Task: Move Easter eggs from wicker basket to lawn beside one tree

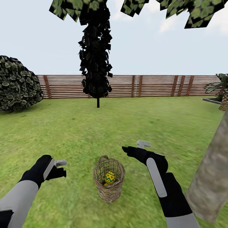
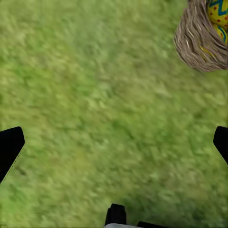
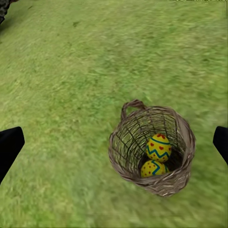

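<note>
Lawn (image 1: 126, 126), fence behind. Wicker basket (image 1: 109, 183) between both pincers, eggs (image 3: 158, 147) inside, maybe two visible. Left pincer (image 1: 60, 168), right pincer (image 1: 134, 148) both wide open, empty. Could tip basket reaching in.

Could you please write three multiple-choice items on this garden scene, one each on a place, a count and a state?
1. Where does the wicker basket stand?
A. on the lawn between the two grippers
B. against the fence
C. under the bush

2. How many Easter eggs show in the basket in the right wrist view?
A. none
B. two
C. five

3. How is the right gripper?
A. shut on an egg
B. shut on the basket's handle
C. open and empty

Answers: 1 A, the head view shows the basket on grass with the left gripper to one side and the right to the other. 2 B, two yellow eggs lie inside. 3 C, its fingers stand apart with nothing between.
</note>
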Robot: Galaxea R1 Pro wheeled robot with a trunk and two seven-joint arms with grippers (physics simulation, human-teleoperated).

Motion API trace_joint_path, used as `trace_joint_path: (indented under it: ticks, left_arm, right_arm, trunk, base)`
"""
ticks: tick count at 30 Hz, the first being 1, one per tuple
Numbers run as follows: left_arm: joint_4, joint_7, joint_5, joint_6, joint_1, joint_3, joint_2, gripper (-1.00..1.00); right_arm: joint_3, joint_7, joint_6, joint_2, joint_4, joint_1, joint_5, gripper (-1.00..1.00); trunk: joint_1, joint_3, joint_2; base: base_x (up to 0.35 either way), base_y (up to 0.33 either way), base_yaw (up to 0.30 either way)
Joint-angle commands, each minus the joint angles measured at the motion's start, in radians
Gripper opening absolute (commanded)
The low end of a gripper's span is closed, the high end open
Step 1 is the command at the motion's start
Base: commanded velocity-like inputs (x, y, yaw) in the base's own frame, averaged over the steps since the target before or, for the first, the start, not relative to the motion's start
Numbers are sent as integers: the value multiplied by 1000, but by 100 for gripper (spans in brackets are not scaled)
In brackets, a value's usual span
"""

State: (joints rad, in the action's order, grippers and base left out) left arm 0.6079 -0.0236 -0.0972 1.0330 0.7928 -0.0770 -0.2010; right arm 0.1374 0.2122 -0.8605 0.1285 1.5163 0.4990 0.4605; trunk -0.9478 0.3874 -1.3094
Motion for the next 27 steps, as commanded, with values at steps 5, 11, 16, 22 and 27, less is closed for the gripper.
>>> trace_joint_path:
  ticks: [5,11,16,22,27]
  left_arm:
    - [1,-2,-7,4,0,-2,0,100]
    - [1,-2,-7,4,0,-1,0,100]
    - [1,-2,-7,4,0,-1,0,100]
    - [1,-2,-7,3,0,-2,1,100]
    - [1,-2,-6,3,0,-2,1,100]
  right_arm:
    - [1,10,-3,0,1,1,11,100]
    - [1,10,-3,0,1,1,11,100]
    - [1,10,-2,0,1,1,12,100]
    - [-1,10,-2,0,1,1,12,100]
    - [-1,10,-2,0,1,1,12,100]
  trunk:
    - [-1,1,-1]
    - [-1,1,-1]
    - [-1,0,-1]
    - [-1,-2,-1]
    - [-1,-5,-1]
  base:
    - [263,242,-226]
    - [262,243,-266]
    - [251,250,-275]
    - [235,258,-277]
    - [230,260,-278]
